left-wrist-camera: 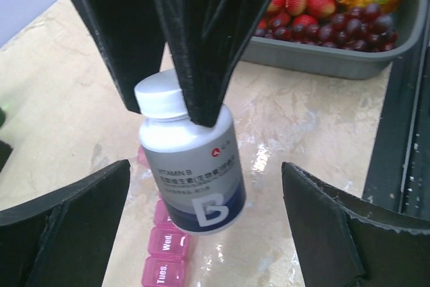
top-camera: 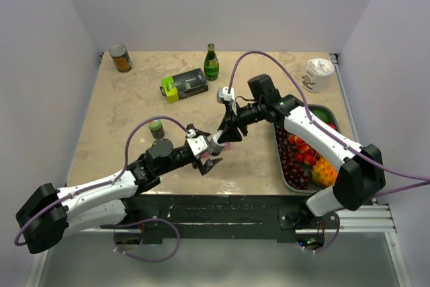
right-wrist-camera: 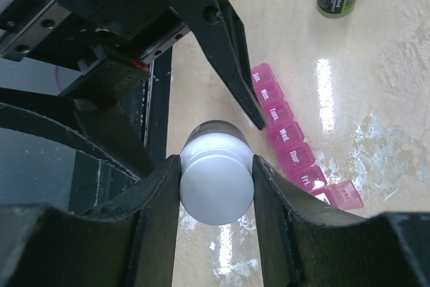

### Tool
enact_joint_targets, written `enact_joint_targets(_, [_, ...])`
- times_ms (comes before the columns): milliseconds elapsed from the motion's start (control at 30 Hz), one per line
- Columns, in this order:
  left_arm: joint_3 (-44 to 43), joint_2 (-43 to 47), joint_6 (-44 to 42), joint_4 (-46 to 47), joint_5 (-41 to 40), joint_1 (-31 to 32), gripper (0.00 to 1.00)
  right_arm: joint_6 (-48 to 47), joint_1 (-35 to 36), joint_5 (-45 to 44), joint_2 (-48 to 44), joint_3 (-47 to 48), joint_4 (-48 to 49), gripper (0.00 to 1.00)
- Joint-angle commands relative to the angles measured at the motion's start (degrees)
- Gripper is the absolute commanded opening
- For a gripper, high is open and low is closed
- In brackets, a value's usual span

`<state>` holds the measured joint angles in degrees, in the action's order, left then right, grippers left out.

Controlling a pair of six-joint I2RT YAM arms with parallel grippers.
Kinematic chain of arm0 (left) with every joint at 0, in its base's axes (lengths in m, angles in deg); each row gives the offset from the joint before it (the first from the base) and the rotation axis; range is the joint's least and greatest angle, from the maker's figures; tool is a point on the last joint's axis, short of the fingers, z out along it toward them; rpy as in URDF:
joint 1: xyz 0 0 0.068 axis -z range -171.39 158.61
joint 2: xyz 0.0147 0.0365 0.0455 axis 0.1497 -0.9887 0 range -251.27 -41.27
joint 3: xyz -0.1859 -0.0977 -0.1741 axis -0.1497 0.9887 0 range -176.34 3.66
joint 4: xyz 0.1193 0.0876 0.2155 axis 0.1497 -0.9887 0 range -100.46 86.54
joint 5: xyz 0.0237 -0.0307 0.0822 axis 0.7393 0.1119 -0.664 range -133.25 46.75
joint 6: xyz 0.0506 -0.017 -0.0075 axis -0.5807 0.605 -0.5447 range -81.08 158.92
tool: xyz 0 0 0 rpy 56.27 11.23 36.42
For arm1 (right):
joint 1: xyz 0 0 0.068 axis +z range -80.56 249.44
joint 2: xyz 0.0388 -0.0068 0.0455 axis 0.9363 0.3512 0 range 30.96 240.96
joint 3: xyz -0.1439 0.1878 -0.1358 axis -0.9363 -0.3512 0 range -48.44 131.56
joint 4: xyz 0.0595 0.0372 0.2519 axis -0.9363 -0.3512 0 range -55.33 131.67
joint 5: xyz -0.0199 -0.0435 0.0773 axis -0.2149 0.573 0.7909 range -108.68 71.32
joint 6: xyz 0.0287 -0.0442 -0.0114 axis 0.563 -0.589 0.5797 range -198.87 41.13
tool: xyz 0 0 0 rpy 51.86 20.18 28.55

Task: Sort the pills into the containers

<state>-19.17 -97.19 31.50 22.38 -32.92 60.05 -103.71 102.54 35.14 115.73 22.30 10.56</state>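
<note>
My right gripper (right-wrist-camera: 216, 166) is shut on the white cap of a vitamin B bottle (left-wrist-camera: 191, 159), which hangs cap-up above the table. The cap (right-wrist-camera: 216, 183) fills the space between its fingers (left-wrist-camera: 201, 65). My left gripper (left-wrist-camera: 205, 186) stands wide open, one finger on either side of the bottle's lower body and neither touching it. Beneath the bottle lies the pink strip of containers (right-wrist-camera: 289, 139) with day labels; its lids are down except the end one (right-wrist-camera: 342, 195), which stands out to the side. In the top view both grippers (top-camera: 227, 136) (top-camera: 208, 162) meet at the table's front middle. The pills are out of view.
A dark tray (top-camera: 278, 152) of fruit sits at the front right, close to the right arm. Further back are a green bottle (top-camera: 211, 63), a green and black box (top-camera: 183, 86), a tin can (top-camera: 121, 58), a white cup (top-camera: 318, 74) and a small jar (top-camera: 156, 128).
</note>
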Motion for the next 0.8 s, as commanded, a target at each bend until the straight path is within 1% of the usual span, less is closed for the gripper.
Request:
enact_joint_targets(0, [-1.52,-1.38,-1.72,7.55,-5.05,0.5,0.96,1.11,0.03,3.48,-1.63,-0.34,2.37,0.03])
enact_joint_targets(67, [-2.04,-2.61,-1.28,7.82,-5.23,0.59,0.93,1.29,0.12,3.83,-1.63,-0.34,2.72,0.03])
enact_joint_targets(167, [-3.18,-4.37,-0.14,6.59,-4.7,0.59,0.85,1.99,0.12,4.45,-1.45,-0.51,3.16,0.03])
enact_joint_targets(333, [-3.37,-5.95,0.56,6.14,-4.18,0.77,0.8,2.87,0.03,5.5,-1.36,-0.87,4.22,0.03])
enact_joint_targets(433, [-3.45,-5.87,0.83,6.94,-4.35,0.77,0.71,3.66,-0.06,6.12,-1.28,-1.39,4.83,0.03])
enact_joint_targets(467, [-3.54,-5.95,1.18,6.85,-4.26,0.68,0.58,3.66,0.03,6.29,-1.19,-1.39,4.92,0.03])
enact_joint_targets(533, [-4.06,-6.04,1.44,6.06,-2.78,0.68,0.38,3.66,0.03,6.56,-1.01,-1.39,4.92,0.03])
enact_joint_targets(567, [-3.98,-5.87,1.62,5.62,-1.99,0.68,0.1,3.48,-0.05,6.56,-1.01,-1.39,4.83,0.03])
enact_joint_targets(600, [-3.98,-5.61,1.71,5.36,-0.41,0.68,0.0,3.13,-0.06,6.56,-1.01,-1.39,4.31,0.03])
enact_joint_targets(633, [-3.63,-4.56,1.71,3.96,1.95,0.68,0.0,1.3,-0.06,6.65,-1.19,-1.05,3.52,0.03])
enact_joint_targets(667, [-3.36,-4.11,-0.29,3.34,4.76,0.68,0.0,-0.54,0.03,6.91,-1.28,-0.78,2.3,0.03])
enact_joint_targets(700, [-3.1,-3.59,-1.53,2.46,10.71,0.68,0.0,-2.74,0.03,7.34,-1.28,-0.26,-1.28,0.03])
enact_joint_targets(767, [-3.88,-2.44,-4.43,-3.41,14.79,0.68,0.0,-16.06,0.21,8.49,-0.93,2.72,-8.22,0.03])
